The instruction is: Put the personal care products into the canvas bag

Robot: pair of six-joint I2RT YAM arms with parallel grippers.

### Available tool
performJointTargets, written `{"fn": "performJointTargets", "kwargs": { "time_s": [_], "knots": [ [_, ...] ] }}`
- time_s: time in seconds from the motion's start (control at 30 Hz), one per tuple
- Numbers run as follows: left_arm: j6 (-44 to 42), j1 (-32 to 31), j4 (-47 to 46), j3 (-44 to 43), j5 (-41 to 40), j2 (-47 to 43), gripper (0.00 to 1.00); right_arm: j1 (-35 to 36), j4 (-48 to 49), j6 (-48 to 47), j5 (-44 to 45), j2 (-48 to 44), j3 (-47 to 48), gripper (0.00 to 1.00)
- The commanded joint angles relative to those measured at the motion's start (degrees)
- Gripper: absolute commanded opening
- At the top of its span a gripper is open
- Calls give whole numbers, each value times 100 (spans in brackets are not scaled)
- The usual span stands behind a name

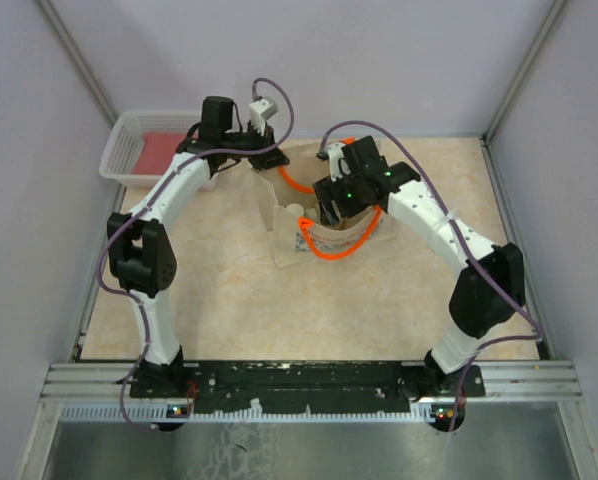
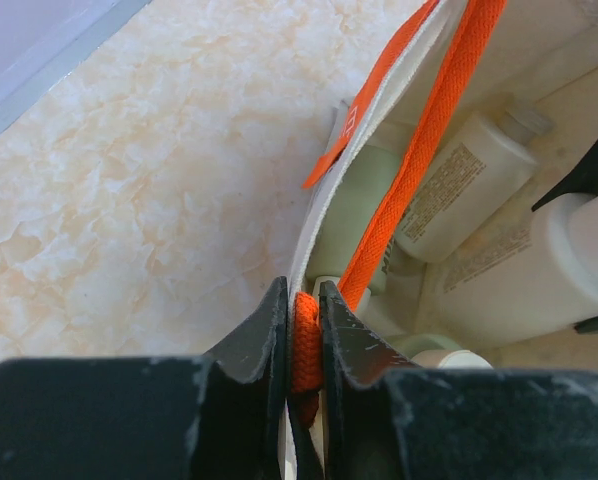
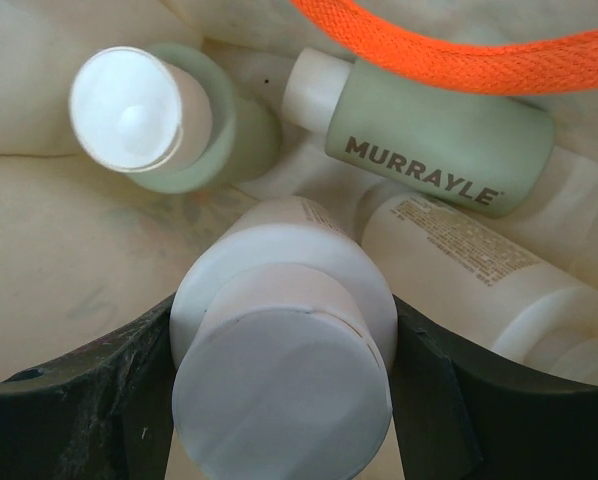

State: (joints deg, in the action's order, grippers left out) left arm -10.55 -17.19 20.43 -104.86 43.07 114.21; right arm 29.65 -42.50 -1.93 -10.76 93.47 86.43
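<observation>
The beige canvas bag (image 1: 291,235) stands mid-table with its mouth open. My left gripper (image 2: 306,335) is shut on one of its orange handles (image 2: 419,160) together with the bag's rim, at the bag's far left edge (image 1: 267,160). My right gripper (image 3: 284,345) reaches into the bag's mouth (image 1: 334,205), shut on a cream bottle (image 3: 279,330) held cap-up. Inside the bag, below it, a pale green bottle (image 3: 154,115) stands upright. A second green bottle (image 3: 429,140) and another cream bottle (image 3: 479,265) lie on their sides. The orange handle (image 3: 459,50) in my left gripper crosses above them.
A white mesh basket (image 1: 129,150) holding a red flat item (image 1: 164,150) sits at the far left corner, just behind the left arm. Pale walls close in the table on three sides. A metal rail (image 1: 309,380) carries both arm bases at the near edge.
</observation>
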Motion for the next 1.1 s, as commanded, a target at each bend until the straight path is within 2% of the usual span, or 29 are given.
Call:
{"fn": "performJointTargets", "kwargs": {
  "time_s": [0.0, 0.47, 0.8, 1.07],
  "knots": [
    [-48, 67, 14, -91, 44, -187, 0, 127, 112, -62, 493, 72, 637, 0],
    [-96, 67, 83, -177, 13, -145, 0, 447, -538, -170, 1367, 1068, 1191, 0],
    [-78, 67, 84, -215, -16, -155, 0, 638, -471, -143, 1690, 985, 480, 0],
    [-28, 69, 93, -269, -1, -101, 0, 880, -251, 68, 1228, 870, 115, 0]
  ]
}}
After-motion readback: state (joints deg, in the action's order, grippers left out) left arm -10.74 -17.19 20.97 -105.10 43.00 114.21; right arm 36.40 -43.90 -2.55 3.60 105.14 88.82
